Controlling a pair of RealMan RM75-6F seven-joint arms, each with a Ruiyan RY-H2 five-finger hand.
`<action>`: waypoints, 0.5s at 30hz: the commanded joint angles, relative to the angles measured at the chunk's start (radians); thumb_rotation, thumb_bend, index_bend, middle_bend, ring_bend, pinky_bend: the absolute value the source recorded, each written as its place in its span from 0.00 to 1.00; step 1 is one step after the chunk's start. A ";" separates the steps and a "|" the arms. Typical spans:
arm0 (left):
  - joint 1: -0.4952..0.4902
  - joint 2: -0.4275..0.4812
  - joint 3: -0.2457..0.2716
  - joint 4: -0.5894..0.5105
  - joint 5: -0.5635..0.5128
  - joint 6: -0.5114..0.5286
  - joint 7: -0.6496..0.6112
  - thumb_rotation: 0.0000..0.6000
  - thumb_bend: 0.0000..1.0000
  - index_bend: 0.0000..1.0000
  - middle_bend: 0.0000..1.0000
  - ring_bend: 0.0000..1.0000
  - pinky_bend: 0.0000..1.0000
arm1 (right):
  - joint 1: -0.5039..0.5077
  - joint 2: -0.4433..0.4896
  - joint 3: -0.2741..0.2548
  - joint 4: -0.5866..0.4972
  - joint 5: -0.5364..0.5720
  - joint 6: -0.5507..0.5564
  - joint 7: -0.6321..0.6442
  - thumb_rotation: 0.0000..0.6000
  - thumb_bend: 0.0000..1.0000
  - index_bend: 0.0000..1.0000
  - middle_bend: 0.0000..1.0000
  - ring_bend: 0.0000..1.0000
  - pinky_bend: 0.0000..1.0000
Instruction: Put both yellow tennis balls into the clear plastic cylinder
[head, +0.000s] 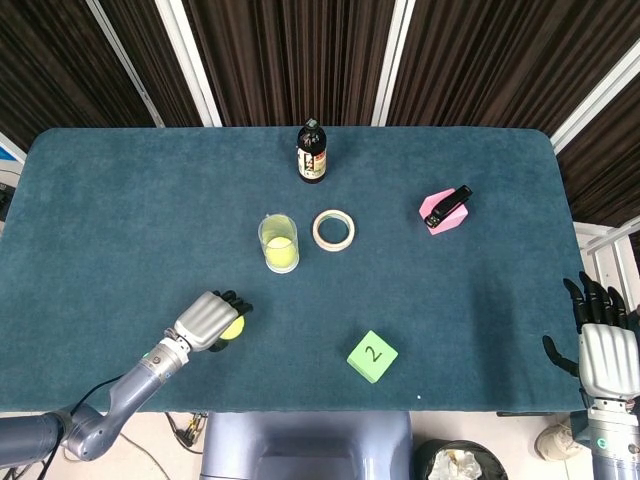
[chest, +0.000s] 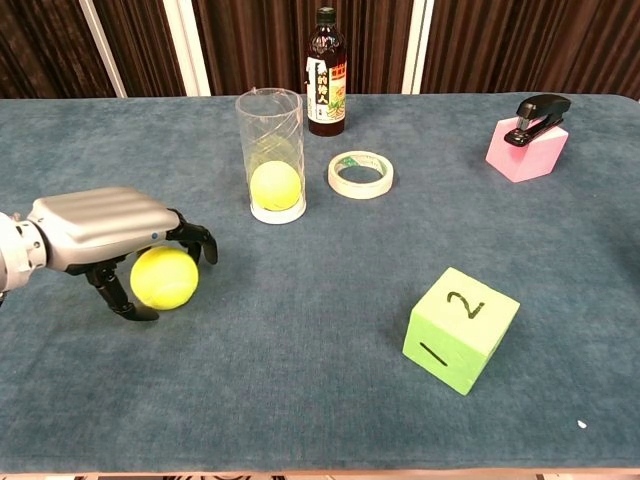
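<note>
Table (head: 120, 200): a blue-green cloth covers it edge to edge and carries every object.
Left robot hand (chest: 105, 232): near the front edge toward the left, palm down, dark fingers (chest: 195, 240) curled over one tennis ball and grasping it.
Right robot hand (head: 605, 355): beyond the right edge near the front corner, fingers apart and level, released, holding nothing.
Clear plastic cylinder (chest: 270, 150): upright around the table's middle, open at the top, one yellow ball (chest: 275, 185) resting on its base.
Bottle (chest: 326, 75): dark, upright, near the back edge just behind the cylinder.
Green cube (chest: 460, 328): marked 2, toward the front edge, right of middle.
Pink block (chest: 520, 148): toward the right edge, a black stapler (chest: 537, 108) on top.
Tape roll (chest: 360, 174): flat, just right of the cylinder.
Held tennis ball (chest: 163, 278): bright yellow, fuzzy, under the left hand; it still rests on the cloth.
</note>
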 joint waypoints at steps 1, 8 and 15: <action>0.002 -0.005 -0.003 0.001 -0.019 0.001 0.027 1.00 0.19 0.31 0.39 0.28 0.50 | 0.000 0.000 0.001 0.000 0.001 0.000 0.001 1.00 0.35 0.11 0.03 0.06 0.01; 0.002 -0.007 -0.008 -0.009 -0.042 -0.003 0.049 1.00 0.27 0.37 0.48 0.36 0.59 | -0.002 0.000 0.002 -0.004 0.003 0.003 -0.001 1.00 0.35 0.11 0.03 0.06 0.01; 0.010 0.015 -0.021 -0.030 -0.033 0.025 0.042 1.00 0.32 0.43 0.50 0.39 0.60 | -0.003 0.000 0.005 -0.005 0.006 0.007 -0.001 1.00 0.35 0.11 0.03 0.06 0.01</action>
